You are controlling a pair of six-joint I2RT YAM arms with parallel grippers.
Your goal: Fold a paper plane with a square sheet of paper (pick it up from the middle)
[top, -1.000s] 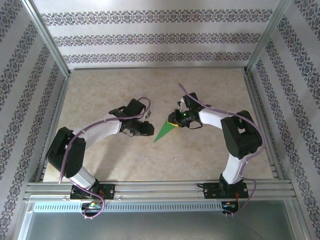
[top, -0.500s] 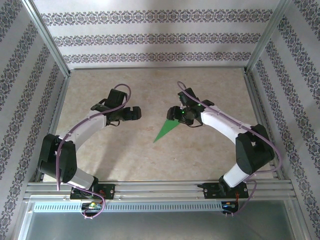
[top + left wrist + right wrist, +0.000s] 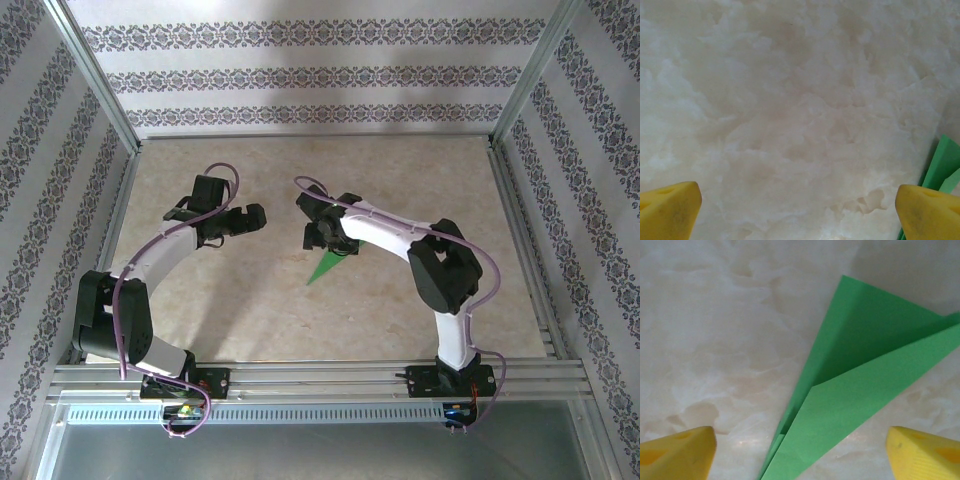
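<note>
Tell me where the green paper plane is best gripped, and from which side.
Probably the wide tail half of the paper plane, across the line where its two layers overlap, coming straight down from above with the jaws open either side. It lies flat on the table, so no edge stands up for a sideways approach, and the narrow nose offers little to pinch.

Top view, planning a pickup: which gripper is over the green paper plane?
The right gripper, above the bright green folded paper plane; the left gripper stands off to its side.
</note>
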